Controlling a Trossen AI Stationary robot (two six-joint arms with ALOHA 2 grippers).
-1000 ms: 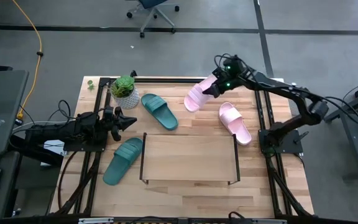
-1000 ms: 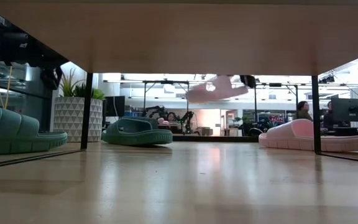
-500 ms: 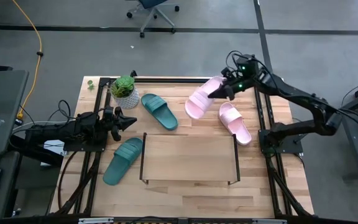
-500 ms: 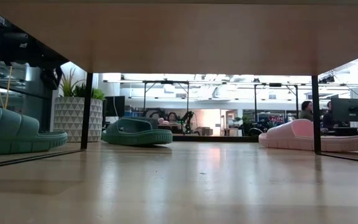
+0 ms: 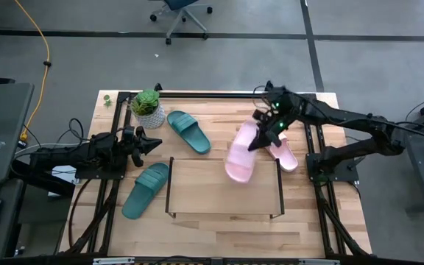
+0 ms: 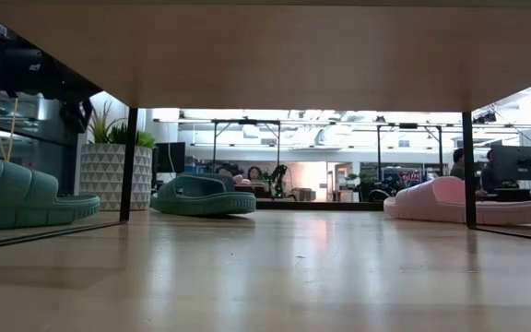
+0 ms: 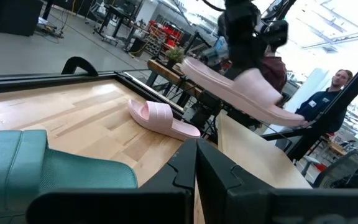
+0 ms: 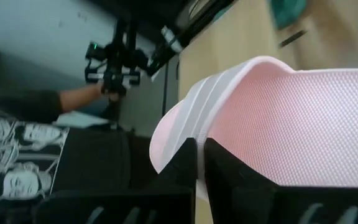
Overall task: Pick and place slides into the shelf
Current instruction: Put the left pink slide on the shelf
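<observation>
My right gripper (image 5: 266, 132) is shut on a pale pink slide (image 5: 240, 154), carried in the air over the right part of the shelf (image 5: 197, 188). This slide also shows in the left wrist view (image 7: 241, 87). The second pink slide (image 5: 284, 153) lies sole down on the table to the shelf's far right. One teal slide (image 5: 188, 131) lies beyond the shelf, and the other (image 5: 146, 190) lies to its left. My left gripper (image 5: 152, 142) is shut and empty between the two teal slides. The low view does not show the held slide. My right gripper pinches the pink slide's side edge (image 8: 188, 127), beside the ribbed strap, between its two fingers. The fingers come from above and from the table's right. The slide is lifted clear and tilted, and its long end (image 5: 234, 171) reaches toward the table's far side.
A potted plant (image 5: 147, 105) stands at the far left beside the teal slide. The black frame (image 5: 219, 94) edges the table. In the low view the shelf's wooden top (image 6: 265, 55) spans overhead and its thin black legs (image 6: 129, 166) stand on either side.
My right gripper has carried the pink slide from the table's far side toward the near edge, over the shelf's right part. The slide has risen out of the low view and turned, so its length now runs near to far.
</observation>
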